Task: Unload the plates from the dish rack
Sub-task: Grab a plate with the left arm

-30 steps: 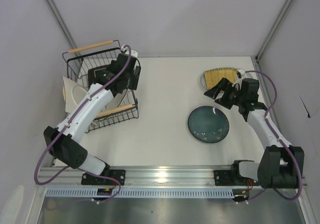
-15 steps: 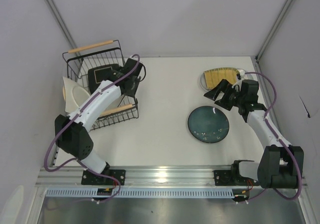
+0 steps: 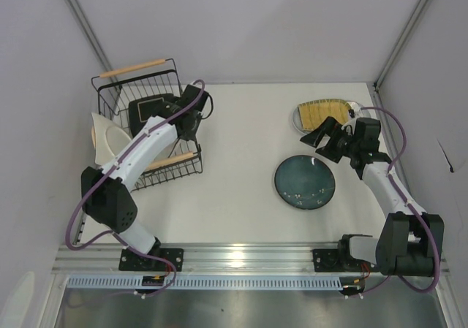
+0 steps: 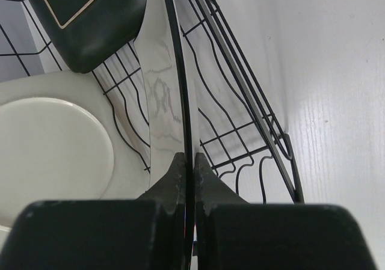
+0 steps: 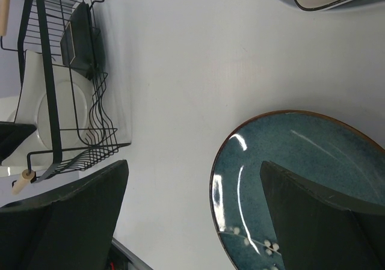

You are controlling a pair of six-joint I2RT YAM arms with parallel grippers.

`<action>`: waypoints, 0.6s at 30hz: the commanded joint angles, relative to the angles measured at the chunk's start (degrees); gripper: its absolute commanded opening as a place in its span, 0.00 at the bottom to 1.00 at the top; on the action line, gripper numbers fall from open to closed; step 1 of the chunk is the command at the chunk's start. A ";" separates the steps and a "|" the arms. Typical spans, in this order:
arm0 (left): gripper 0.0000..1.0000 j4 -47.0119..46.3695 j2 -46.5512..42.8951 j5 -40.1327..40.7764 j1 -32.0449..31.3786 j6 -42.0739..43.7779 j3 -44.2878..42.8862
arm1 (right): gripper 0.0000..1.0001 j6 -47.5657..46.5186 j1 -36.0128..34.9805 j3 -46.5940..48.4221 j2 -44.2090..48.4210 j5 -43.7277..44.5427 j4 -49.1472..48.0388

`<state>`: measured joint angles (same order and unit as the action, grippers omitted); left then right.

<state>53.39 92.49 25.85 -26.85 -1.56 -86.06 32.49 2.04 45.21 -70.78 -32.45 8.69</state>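
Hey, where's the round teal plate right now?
In the overhead view, the teal plate lies flat on the table, right of centre, just on the near side of the yellow plate.

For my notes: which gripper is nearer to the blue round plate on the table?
Right. The right gripper hangs open just beyond the blue plate; the left gripper is far off, shut on a glossy plate in the dish rack.

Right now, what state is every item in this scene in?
left claw, shut on the upright plate's rim.
right claw, open, holding nothing.
upright plate, standing in the dish rack, gripped.
teal plate, lying flat on the table.
mustard plate, set down too.
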 commanded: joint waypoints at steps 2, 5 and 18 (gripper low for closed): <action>0.00 3.30 -2.57 2.18 -0.04 -2.74 -5.86 | 1.00 0.12 0.42 0.32 0.30 -1.30 -1.92; 0.00 5.15 -4.85 5.09 -0.74 -3.88 -10.69 | 1.00 0.20 0.42 0.49 0.03 -1.39 -2.01; 0.00 2.44 -8.38 11.25 -8.82 -1.52 -28.19 | 1.00 0.91 1.47 1.46 0.73 -1.30 -2.18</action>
<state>62.13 88.38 31.44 -32.14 -6.37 -109.36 32.62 2.90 45.21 -70.83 -32.88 8.29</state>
